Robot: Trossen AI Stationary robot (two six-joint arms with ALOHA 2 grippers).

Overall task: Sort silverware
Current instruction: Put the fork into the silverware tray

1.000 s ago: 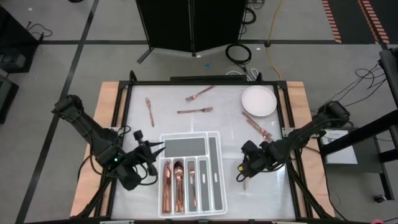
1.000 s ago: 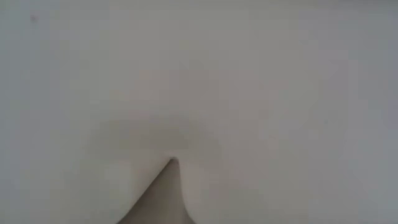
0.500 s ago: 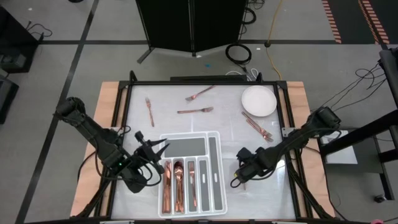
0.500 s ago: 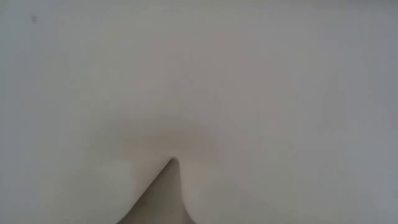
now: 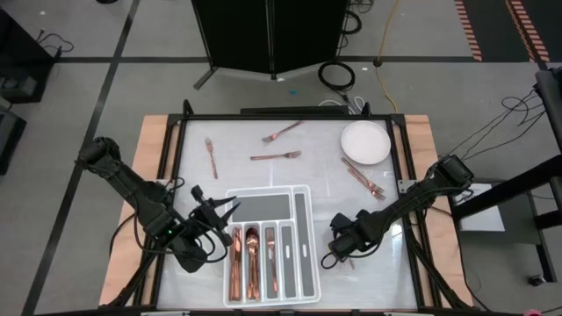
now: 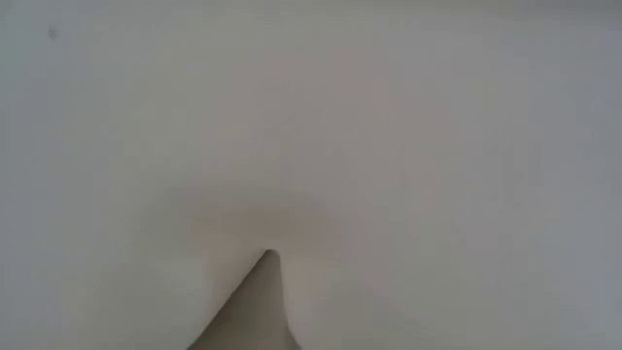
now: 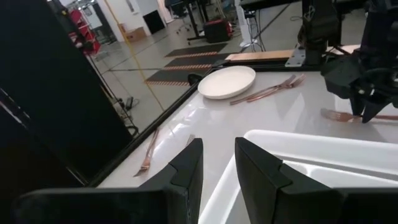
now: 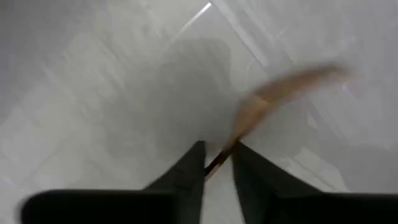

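Note:
My right gripper (image 5: 335,251) points down at the table just right of the white divided tray (image 5: 304,230), shut on a copper fork (image 7: 336,115) that lies there. My left gripper (image 7: 217,171) hovers open and holds nothing, over the tray's far left corner (image 5: 230,195). More than three copper pieces (image 5: 251,257) lie in the tray's left slots. More silverware lies flat on the far half of the table: one fork (image 5: 211,156), two forks (image 5: 279,133) (image 5: 275,156), and a pair (image 5: 362,178) beside the round white plate (image 5: 364,142). My right gripper pinches the fork's slim handle (image 8: 219,160) between its two fingers, which come from above and point down. In the left wrist view the fork lies flat on the table, its tined end (image 7: 328,113) sticking out from under the gripper toward the tray.
The low view is filled by a blank white surface close to the lens. A raised black frame (image 5: 290,117) borders the white tabletop. Bare table lies between the tray and the far forks, and to the right of the tray.
My right gripper has come down to the table and drifted toward the near edge and the tray, reaching the fork. My left gripper has stayed over the tray's far left corner, its wrist turning a little.

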